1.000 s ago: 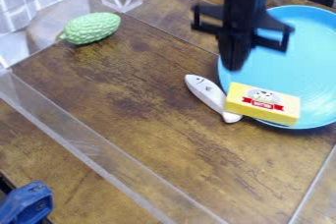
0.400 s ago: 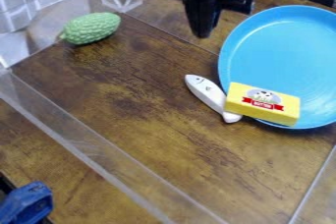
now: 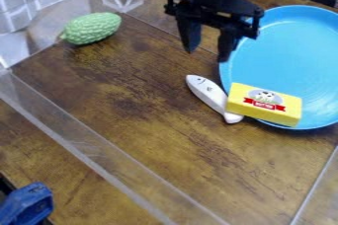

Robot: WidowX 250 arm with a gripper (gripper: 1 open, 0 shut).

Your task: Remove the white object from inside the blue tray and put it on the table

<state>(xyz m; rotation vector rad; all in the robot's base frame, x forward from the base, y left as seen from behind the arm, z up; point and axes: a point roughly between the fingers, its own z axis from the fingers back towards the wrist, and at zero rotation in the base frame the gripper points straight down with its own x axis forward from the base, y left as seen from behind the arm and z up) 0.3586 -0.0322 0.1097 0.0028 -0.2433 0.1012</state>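
The white object (image 3: 208, 94), a small fish-shaped toy, lies on the dark wood table (image 3: 119, 101) just left of the blue tray (image 3: 294, 46). Its tail end reaches the tray's rim beside a yellow butter box (image 3: 264, 105). The box rests on the tray's near-left edge. My black gripper (image 3: 209, 48) hangs above the fish's head end, a little behind it, pointing down. Its two fingers stand open with nothing between them.
A bumpy green vegetable toy (image 3: 93, 27) lies at the back left of the table. Clear acrylic panels (image 3: 79, 140) edge the table along the front and left. Something blue (image 3: 24, 207) sits outside the panels at the bottom left corner.
The gripper went from over the tray's left part to the left and back, then came down toward the fish. Its jaws, shut before, now stand open. The fish and box lie as before.
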